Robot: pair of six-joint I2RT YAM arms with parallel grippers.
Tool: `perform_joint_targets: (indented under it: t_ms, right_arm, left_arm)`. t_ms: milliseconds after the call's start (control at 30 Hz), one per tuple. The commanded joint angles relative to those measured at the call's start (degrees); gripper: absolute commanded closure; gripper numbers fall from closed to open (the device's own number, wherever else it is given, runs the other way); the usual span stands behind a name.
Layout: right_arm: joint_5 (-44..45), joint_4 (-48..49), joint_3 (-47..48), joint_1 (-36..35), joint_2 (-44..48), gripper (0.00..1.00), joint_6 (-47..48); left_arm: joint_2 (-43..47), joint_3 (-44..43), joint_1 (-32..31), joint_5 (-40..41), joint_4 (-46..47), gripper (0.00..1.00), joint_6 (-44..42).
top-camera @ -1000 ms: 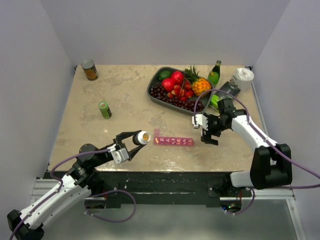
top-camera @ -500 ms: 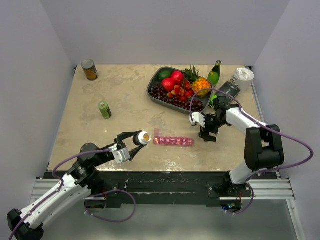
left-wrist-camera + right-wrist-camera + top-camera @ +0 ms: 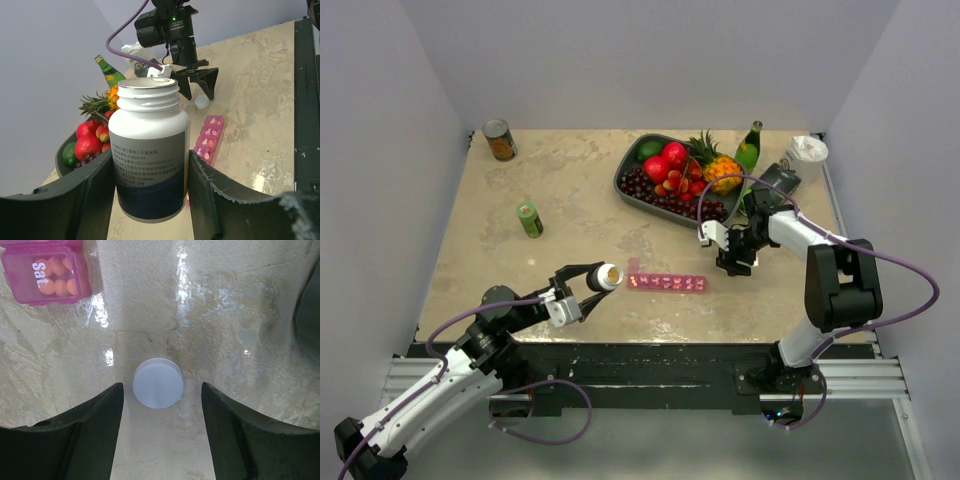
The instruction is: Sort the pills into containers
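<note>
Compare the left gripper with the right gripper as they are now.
The left gripper is shut on the uncapped white bottle; the right gripper is open and holds nothing, with a white cap lying between its fingers and touching neither. The left is at the left end of the pink pill organizer; the right is past its right end. Both are close to the organizer.
</note>
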State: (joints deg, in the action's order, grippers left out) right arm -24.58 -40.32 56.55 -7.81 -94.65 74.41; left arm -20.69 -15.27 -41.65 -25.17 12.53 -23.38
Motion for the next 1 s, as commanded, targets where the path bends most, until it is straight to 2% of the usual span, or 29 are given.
perform_joint_targets:
  t_ms: [0,233,333,367,467,600,800,967]
  right_arm:
    - [0.58,1.91,-0.3,0.17,-0.27,0.35,-1.2]
    - [0.85,1.91,-1.45,0.17,-0.8,0.43,-1.29]
    - [0.58,2.17,-1.71,-0.01,-1.5,0.53,-2.68]
    - [0.32,1.91,-1.62,-0.01,-1.67,0.61,-3.04]
    - [0.32,1.73,-1.8,-0.01,-2.64,0.72,-4.27]
    - [-0.47,1.47,-2.06,-0.1,-0.46,0.83,-6.47]
    - [-4.94,-4.32,1.79,-0.1,6.4,0.9,-10.25]
    - [-13.64,-11.96,6.02,-1.58,13.6,0.91,-12.62]
  left_arm:
    - [-0.23,-0.38,-0.1,-0.94,2.32,1.0,-0.97]
    - [-0.14,-0.29,-0.1,-0.85,2.23,1.0,-0.88]
    - [-0.23,-0.38,-0.1,-0.85,2.23,1.0,-0.88]
    - [-0.32,-0.38,-0.1,-0.85,2.23,1.0,-0.88]
    - [-0.49,-0.38,-0.1,-0.94,2.23,1.0,-0.79]
    - [-0.76,-0.29,-0.1,-1.02,2.23,1.0,-0.71]
    - [-2.16,-0.38,-0.1,-1.46,2.41,1.0,-0.36]
    - [-4.53,-0.73,-0.1,-2.34,2.58,1.0,0.0]
